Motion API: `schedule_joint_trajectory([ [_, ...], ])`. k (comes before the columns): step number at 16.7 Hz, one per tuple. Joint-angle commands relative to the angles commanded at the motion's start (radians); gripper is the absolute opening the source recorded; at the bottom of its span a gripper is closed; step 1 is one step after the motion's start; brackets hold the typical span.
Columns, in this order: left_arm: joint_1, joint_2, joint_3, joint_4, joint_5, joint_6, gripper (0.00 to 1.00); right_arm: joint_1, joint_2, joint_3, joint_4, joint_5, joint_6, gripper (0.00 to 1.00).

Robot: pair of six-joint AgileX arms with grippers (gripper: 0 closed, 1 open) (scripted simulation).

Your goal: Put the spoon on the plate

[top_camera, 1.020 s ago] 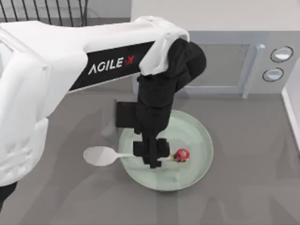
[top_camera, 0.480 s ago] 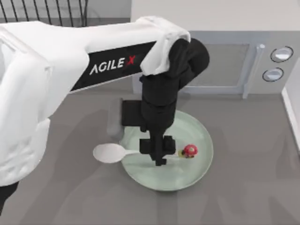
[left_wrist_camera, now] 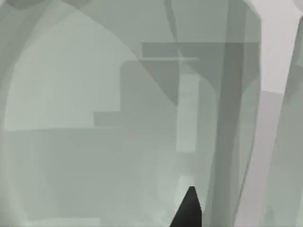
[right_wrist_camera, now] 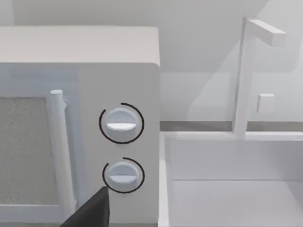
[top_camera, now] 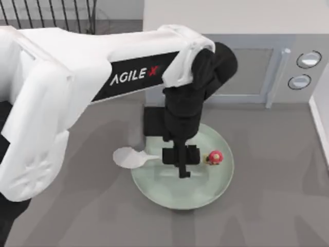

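Top view: our left arm reaches from the upper left of the frame toward its centre, with the left gripper point(top_camera: 184, 165) pointing down over the plate point(top_camera: 205, 193). The plate is round, pale mint-green and glossy, and lies on the grey table point(top_camera: 277, 206) slightly below the centre of the frame. The left gripper is clenched on the thin handle of the spoon point(top_camera: 129, 157). The white bowl of the spoon sticks out to the left, beyond the plate's left rim and over the table; the handle crosses the rim toward the fingers. We cannot tell whether the spoon touches the plate.

Over the plate, just right of the left gripper, is the small red ornament on the end of the spoon's handle. Behind the plate, along the upper edge of the frame, sits a microwave point(top_camera: 288, 62) with a vertical door handle and two round knobs at its right.

Left wrist view: the plate's pale green surface point(left_wrist_camera: 94, 142) seen close, with a dark fingertip point(left_wrist_camera: 188, 208) at the lower edge.

Right wrist view: the microwave's two knobs point(right_wrist_camera: 121, 124) and, beside them, a white sink point(right_wrist_camera: 227, 189) with a tall faucet point(right_wrist_camera: 246, 71). A dark part of the right gripper point(right_wrist_camera: 92, 210) shows at the lower edge; we cannot tell its state.
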Motion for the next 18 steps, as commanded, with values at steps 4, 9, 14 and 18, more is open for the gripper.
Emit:
schedule_joint_trajectory([
  [4, 0.000, 0.004, -0.003, 0.002, -0.001, 0.000, 0.00, 0.000, 0.000, 0.000, 0.000, 0.000, 0.000, 1.00],
  [9, 0.000, 0.004, -0.003, 0.002, -0.001, 0.000, 0.30, 0.000, 0.000, 0.000, 0.000, 0.000, 0.000, 1.00],
  [14, 0.000, 0.004, -0.003, 0.002, -0.001, 0.000, 0.68, 0.000, 0.000, 0.000, 0.000, 0.000, 0.000, 1.00],
  [18, 0.000, 0.004, -0.003, 0.002, -0.001, 0.000, 0.98, 0.000, 0.000, 0.000, 0.000, 0.000, 0.000, 1.00],
])
